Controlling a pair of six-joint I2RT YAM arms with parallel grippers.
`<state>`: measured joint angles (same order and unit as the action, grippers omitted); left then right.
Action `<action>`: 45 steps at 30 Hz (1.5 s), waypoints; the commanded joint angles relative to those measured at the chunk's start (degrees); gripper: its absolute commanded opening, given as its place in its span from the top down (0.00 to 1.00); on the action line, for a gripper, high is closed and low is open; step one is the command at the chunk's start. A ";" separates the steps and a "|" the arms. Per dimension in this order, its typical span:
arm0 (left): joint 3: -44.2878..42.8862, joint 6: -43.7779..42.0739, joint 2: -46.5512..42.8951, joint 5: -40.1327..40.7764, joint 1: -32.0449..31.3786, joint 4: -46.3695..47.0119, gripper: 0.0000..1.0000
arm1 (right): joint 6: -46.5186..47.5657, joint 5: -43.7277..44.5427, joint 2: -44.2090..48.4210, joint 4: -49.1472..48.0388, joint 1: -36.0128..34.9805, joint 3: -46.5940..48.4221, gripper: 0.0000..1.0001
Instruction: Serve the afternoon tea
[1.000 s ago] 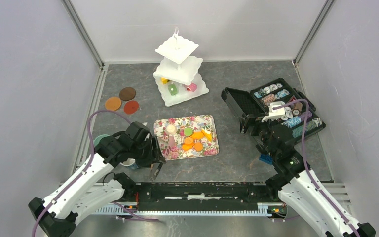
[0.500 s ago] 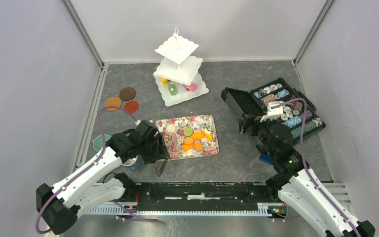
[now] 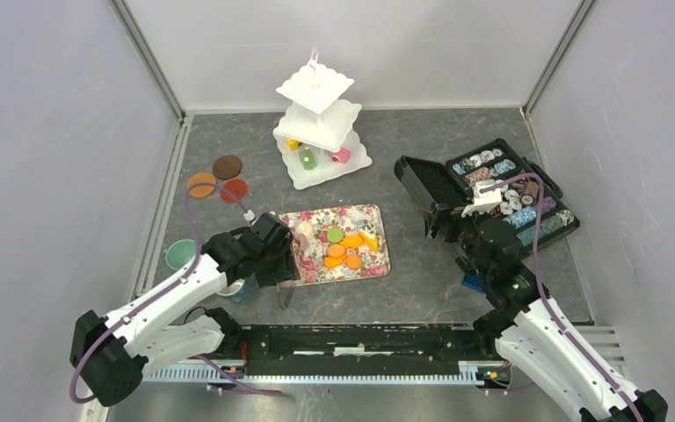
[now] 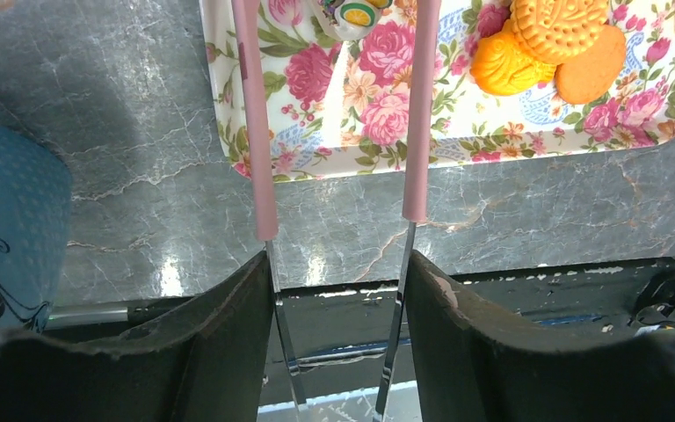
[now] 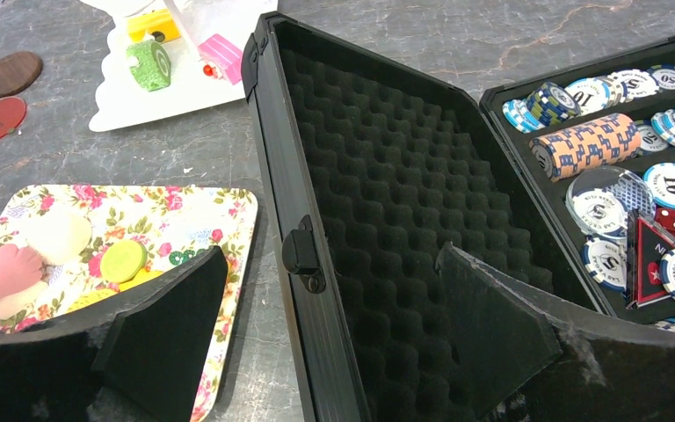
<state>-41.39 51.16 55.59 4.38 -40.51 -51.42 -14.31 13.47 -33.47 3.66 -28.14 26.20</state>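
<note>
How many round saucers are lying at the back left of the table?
3, clustered together: the brown saucer farthest back, the orange saucer leftmost, the red saucer rightmost. None looks hidden.

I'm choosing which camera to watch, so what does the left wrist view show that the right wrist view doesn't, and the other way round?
Left wrist only: the teal cup and the left gripper clamping the pink-handled tongs. Right wrist only: the open black case of chips, the white stand with its cakes, and the round saucers. Both: the floral tray with biscuits, the grey table, and apparently the tongs' pink tip.
</note>
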 commanded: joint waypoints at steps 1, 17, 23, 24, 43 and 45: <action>-1.31 -3.65 0.47 2.20 -0.62 2.33 0.41 | -0.57 -0.70 0.41 -0.94 -0.25 0.88 0.02; -4.05 -4.66 -0.52 3.30 -2.12 -0.13 0.65 | -1.29 -1.28 -0.64 -2.83 -0.28 -0.09 0.02; -4.89 -5.10 -1.82 3.28 -2.07 -1.69 0.72 | -1.57 -1.50 -1.08 -3.23 -0.25 0.13 0.02; -4.90 -5.10 -2.04 3.26 -2.11 -1.71 0.72 | -1.43 -1.58 -1.15 -3.24 -0.25 0.09 0.02; -19.19 -16.59 5.14 6.40 -2.12 -1.41 0.70 | -0.79 -0.47 -0.45 -1.80 -0.26 1.27 0.02; -21.44 -17.85 7.76 6.95 -2.05 0.70 0.70 | -0.64 -0.40 -0.52 -1.58 -0.27 1.66 0.02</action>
<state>-57.32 39.33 59.99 8.93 -42.30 -56.36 -15.20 12.51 -34.44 3.31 -28.14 26.20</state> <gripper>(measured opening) 0.501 0.978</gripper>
